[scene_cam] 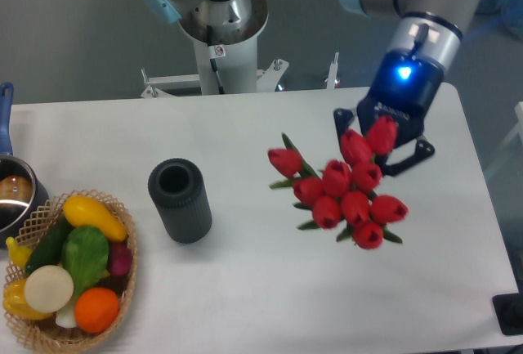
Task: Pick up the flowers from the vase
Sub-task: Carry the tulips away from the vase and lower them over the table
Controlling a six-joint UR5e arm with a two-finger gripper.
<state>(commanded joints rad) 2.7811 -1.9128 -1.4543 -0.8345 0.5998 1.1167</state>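
Pincer [377, 151] pinching bunch of red tulip flowers [341, 192], right, above white desk [245, 289] | ribbed dark cylindrical vase [180, 199] upright, emptied, left | extraction judged complete

The red buds of the flowers [347, 194] cover their own stems, so where the stems run cannot be made out. The same buds hide the fingertips of the gripper [377, 154]; how its jaws stand and what they touch cannot be told. Well to the left of the vase [180, 199], a pot [14, 194] with a blue handle is cut off by the left picture edge, and the wicker basket [121, 289] runs off the bottom edge. At the lower right corner a small dark object [511, 313] is cropped and unidentifiable.
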